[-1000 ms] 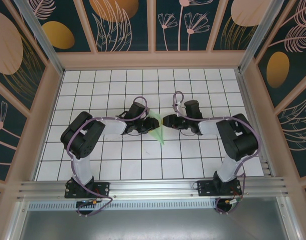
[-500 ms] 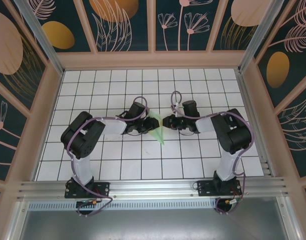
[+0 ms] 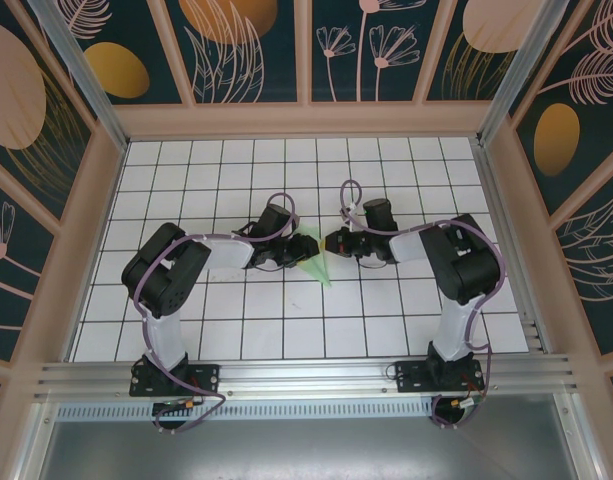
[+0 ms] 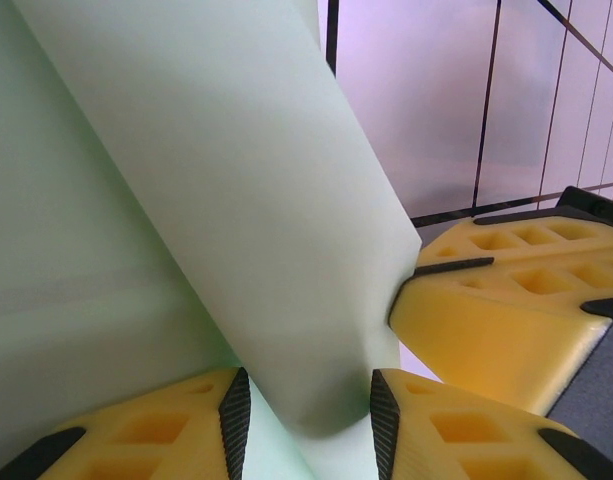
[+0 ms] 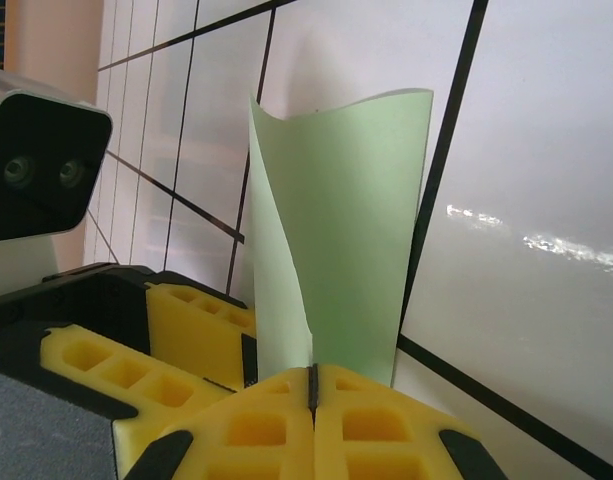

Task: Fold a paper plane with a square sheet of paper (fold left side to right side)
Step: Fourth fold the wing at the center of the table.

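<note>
Right gripper: fingers pressed tight together, pinching one edge of the paper, which rises out of the seam between them.
Left gripper: fingers narrowly apart, with a curved fold of the paper filling the gap and touching both pads; it looks like a light hold.
Paper, place: held up between the two grippers over the middle of the table, partly folded, with one tip pointing toward the near edge.
Paper, feel: probably very light, thin and floppy; it curls by its own spring, takes a crease for good, and could tear or slip out.
Where to hold: best at an edge or corner close to the fold line, with a gentle pinch; gripping the middle would likely crumple it.
Table: glossy white with black grid lines, so a loose sheet may slide.
</note>
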You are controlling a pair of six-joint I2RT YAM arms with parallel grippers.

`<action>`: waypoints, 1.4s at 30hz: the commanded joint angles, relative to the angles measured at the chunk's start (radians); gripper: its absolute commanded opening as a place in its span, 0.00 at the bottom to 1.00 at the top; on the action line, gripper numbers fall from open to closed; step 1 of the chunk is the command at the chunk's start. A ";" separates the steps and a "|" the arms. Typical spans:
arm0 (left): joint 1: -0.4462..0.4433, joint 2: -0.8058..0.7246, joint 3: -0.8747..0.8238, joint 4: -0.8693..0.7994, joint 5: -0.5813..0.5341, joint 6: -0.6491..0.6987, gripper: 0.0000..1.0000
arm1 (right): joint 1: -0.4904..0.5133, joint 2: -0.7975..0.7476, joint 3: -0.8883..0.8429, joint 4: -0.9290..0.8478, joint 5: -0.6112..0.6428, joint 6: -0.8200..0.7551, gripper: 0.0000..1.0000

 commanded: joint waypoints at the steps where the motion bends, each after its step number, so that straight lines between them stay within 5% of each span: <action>1: -0.002 0.012 0.004 -0.031 -0.024 0.011 0.40 | 0.010 0.023 0.026 -0.017 0.011 -0.030 0.02; 31: 0.021 -0.119 0.022 -0.140 -0.076 0.068 0.47 | 0.061 0.110 0.078 -0.167 0.112 -0.093 0.02; 42: 0.047 -0.078 0.086 -0.104 -0.012 0.060 0.36 | 0.065 0.107 0.084 -0.173 0.113 -0.098 0.03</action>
